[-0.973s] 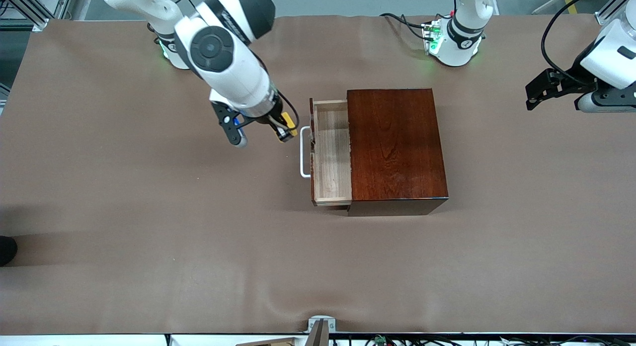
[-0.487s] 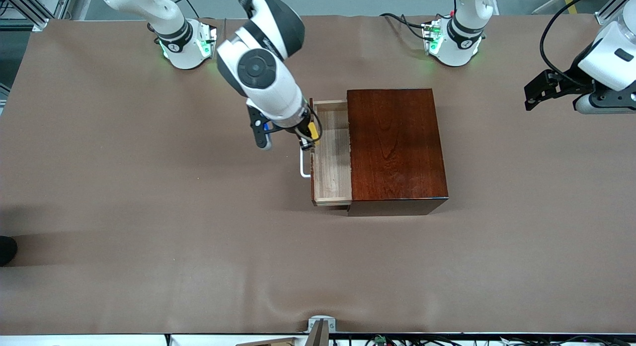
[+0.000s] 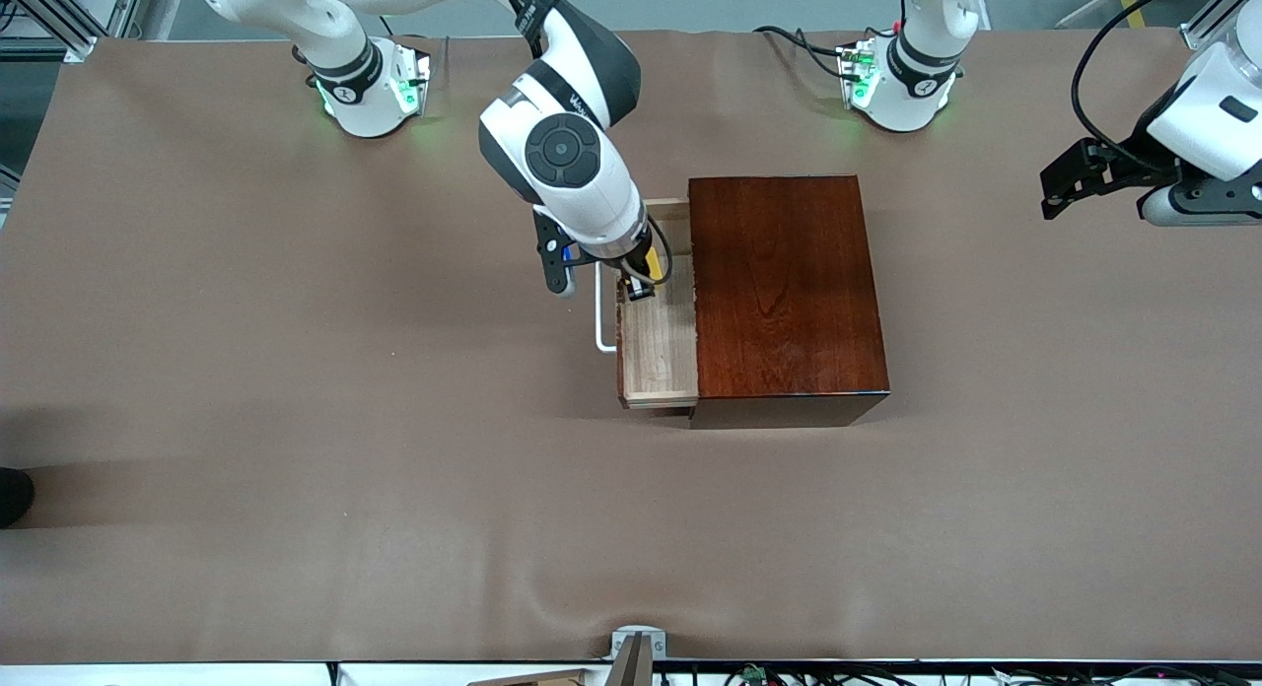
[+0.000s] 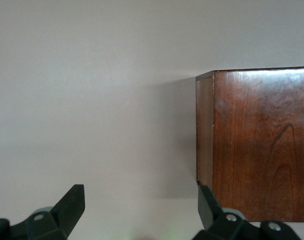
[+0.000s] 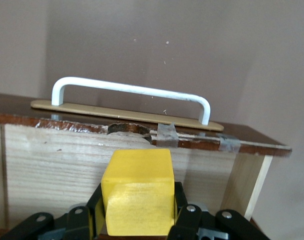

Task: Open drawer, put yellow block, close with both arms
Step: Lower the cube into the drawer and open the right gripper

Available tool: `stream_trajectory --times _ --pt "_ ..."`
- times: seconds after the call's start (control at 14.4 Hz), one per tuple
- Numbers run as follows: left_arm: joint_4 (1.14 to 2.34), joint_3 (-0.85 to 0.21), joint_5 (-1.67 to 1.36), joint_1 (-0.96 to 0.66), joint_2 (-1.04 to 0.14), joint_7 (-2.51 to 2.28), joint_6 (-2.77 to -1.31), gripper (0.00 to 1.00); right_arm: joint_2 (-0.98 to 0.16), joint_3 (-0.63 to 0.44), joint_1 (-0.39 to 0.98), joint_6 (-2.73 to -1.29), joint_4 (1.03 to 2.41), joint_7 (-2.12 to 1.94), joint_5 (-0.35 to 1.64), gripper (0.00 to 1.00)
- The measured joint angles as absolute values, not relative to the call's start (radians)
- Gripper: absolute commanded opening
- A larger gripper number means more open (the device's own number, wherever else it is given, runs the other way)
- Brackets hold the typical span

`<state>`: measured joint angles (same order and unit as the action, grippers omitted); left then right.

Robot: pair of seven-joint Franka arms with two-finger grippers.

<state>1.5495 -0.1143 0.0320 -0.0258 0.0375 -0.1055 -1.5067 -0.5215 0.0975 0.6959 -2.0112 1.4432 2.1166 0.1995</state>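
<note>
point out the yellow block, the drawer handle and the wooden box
yellow block (image 5: 136,192), right wrist view, its facing side, between the right gripper's fingers
drawer handle (image 5: 131,90), right wrist view, middle of the white bar
wooden box (image 3: 784,282), front view, centre of its glossy top

The high front camera looks down across the brown desk (image 3: 296,420) toward my two bases, taking in the whole scene from well off. My right wrist camera sits close over my right gripper (image 5: 136,220), facing the pale bare-wood drawer (image 5: 51,165) and its white U-shaped bar handle (image 5: 131,92). My left wrist camera looks down past my left gripper (image 4: 141,220) at the glossy reddish-brown wooden box (image 4: 262,145). Each wrist view shares that cabinet with the front view.
</note>
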Motion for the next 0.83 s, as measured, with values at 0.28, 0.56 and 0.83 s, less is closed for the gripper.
stream_trajectory --times 0.28,0.56,0.83 --pt "1.552 -0.115 0.032 -0.026 0.038 -0.106 -1.505 1.0 -0.542 0.097 0.711 -2.021 1.442 2.152 0.198 0.0" --pt "1.553 -0.118 0.032 -0.026 0.038 -0.106 -1.496 1.0 -0.583 0.095 0.725 -2.053 1.442 2.156 0.194 0.0" --pt "1.556 -0.119 0.032 -0.026 0.038 -0.106 -1.493 1.0 -0.624 0.095 0.742 -2.121 1.443 2.16 0.183 0.21"
